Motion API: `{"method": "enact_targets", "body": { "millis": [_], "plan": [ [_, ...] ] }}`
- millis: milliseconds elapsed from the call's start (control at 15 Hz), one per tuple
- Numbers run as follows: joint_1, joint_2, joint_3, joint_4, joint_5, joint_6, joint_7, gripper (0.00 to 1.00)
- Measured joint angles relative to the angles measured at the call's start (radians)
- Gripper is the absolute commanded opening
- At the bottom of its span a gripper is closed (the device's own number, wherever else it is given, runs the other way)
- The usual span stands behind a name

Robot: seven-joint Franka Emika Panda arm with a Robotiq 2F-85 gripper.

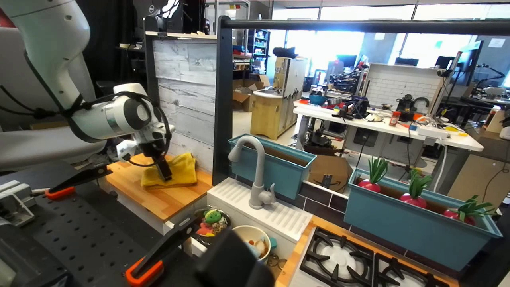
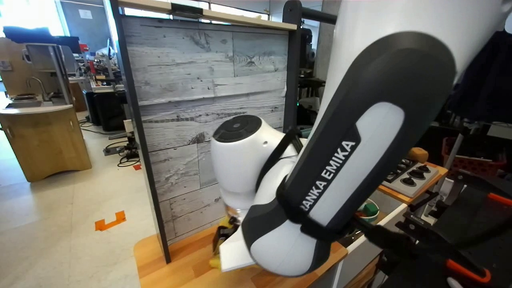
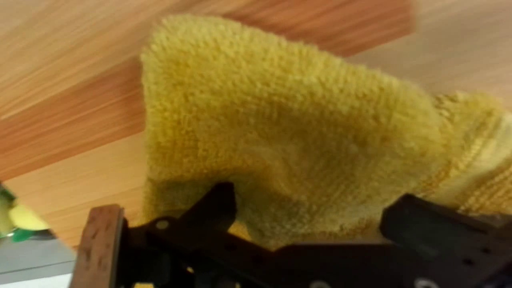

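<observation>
Fluffy yellow terry-looking cloth (image 3: 280, 120): sitting on the butcher-block-style wooden board (image 1: 167, 203), kinda folded and bunched, near the whitewashed plank-look panel (image 1: 185, 91). Can't tell if it touches the panel.
Black two-finger gripper (image 3: 310, 200): pointing down at the cloth, jaws spread wide apart, nothing pinched. Tips look super close to the fuzz, but I can't tell if there's contact.
White-and-black robot arm (image 2: 288, 248): blocks most of the cloth in an exterior view, only scraps of yellow peek out.
Cloth weight: guessing next to nothing.
Fuzz: looks soft and floppy, nothing to break. Thick pile should grip well, so I wouldn't worry about slipping, more about it sagging or unfolding.
Best grab spot: imo the puffy folded bit between the fingers, pinching through several layers. The flat edge lies low, so tips might just skate over it.
Rumpled end: ridges at the right edge of the wrist view, decent backup handle I reckon.
Wood underneath: probably hard, so go easy pressing down.
Grey gooseneck faucet (image 1: 258, 193): off beside the board, well apart from the fingers.
</observation>
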Motion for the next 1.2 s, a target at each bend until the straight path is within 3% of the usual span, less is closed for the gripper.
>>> {"method": "enact_targets", "body": {
  "millis": [333, 733, 1000, 1200],
  "plan": [
    [0.022, 0.005, 0.096, 0.092, 0.014, -0.081, 0.024, 1.0],
    [-0.065, -0.066, 0.06, -0.083, 0.003, -0.121, 0.018, 1.0],
    [-0.088, -0.083, 0.087, -0.112, -0.037, -0.087, -0.013, 1.0],
    [-0.032, -0.072, 0.141, -0.069, -0.048, 0.003, -0.009, 1.0]
  ]
}}
